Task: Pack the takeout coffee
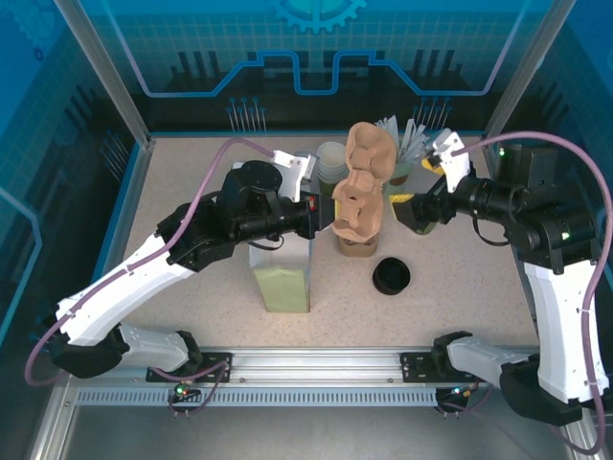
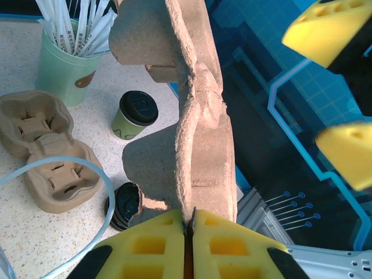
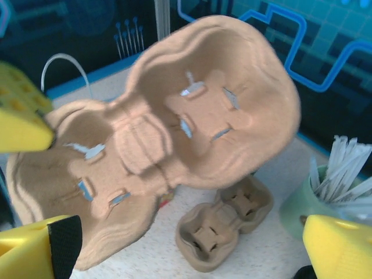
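**CARRIER GRIPPED, COFFEE ON TABLE**

Left of centre: the small olive-green paper cup with black lid [image 2: 135, 116] stands on the speckled table [image 2: 23, 232]. Centre: the left gripper [image 2: 189, 226] clamps the edge of the brown moulded-pulp cup carrier [image 2: 197, 145]. Right edge: the right gripper [image 2: 343, 93], its 2 fingers spread wide, holds nothing.

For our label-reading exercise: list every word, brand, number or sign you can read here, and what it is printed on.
None can be read.
White-wrapped sticks in the mint-green cup: dark print along the wrappers, too small to read.
Takeout coffee: pale mark on its olive-green side, too blurred to read.
Its black lid: moulded shapes, no letters legible.
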`<state>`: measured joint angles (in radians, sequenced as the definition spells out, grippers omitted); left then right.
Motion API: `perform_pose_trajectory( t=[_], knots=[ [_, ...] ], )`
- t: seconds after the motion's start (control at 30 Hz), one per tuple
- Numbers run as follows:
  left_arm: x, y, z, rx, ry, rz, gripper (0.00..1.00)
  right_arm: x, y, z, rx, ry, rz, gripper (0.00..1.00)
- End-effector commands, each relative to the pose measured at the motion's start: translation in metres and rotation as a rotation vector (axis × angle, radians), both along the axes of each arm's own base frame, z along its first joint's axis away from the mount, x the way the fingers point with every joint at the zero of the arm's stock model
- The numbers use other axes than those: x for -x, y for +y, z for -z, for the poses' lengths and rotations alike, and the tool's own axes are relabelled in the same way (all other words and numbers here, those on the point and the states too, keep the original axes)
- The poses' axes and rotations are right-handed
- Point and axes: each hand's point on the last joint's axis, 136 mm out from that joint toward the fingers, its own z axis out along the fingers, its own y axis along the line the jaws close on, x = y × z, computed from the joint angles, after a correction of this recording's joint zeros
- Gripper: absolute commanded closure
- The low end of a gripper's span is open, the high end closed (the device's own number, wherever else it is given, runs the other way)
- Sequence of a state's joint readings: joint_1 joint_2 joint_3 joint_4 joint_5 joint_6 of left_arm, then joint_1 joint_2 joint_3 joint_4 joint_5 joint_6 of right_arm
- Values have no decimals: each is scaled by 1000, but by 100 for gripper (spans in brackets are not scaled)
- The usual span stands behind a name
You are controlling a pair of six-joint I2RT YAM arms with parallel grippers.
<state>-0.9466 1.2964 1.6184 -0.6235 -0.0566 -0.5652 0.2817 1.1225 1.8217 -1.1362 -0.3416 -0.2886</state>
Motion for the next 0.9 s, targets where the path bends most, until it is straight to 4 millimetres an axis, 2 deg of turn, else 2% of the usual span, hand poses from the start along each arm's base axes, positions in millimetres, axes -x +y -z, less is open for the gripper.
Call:
perform_pose_trajectory(
  t=[0.0,0.17,0.37,0.63,0.87],
  knots=[
    [0,0,-4,-5,-42,0,91,7,-6,6,223,-111,-31,0],
    [0,-4,0,-10,-38,10,91,2,3,10,345,-167,-63,3],
    [0,-6,2,-11,-39,16,91,-7,24,18,460,-182,-124,3],
    [1,-8,4,-9,-37,24,91,-19,52,24,474,-144,-167,5],
    [0,-6,4,-10,-40,19,91,-26,62,35,468,-99,-180,10]
  ],
)
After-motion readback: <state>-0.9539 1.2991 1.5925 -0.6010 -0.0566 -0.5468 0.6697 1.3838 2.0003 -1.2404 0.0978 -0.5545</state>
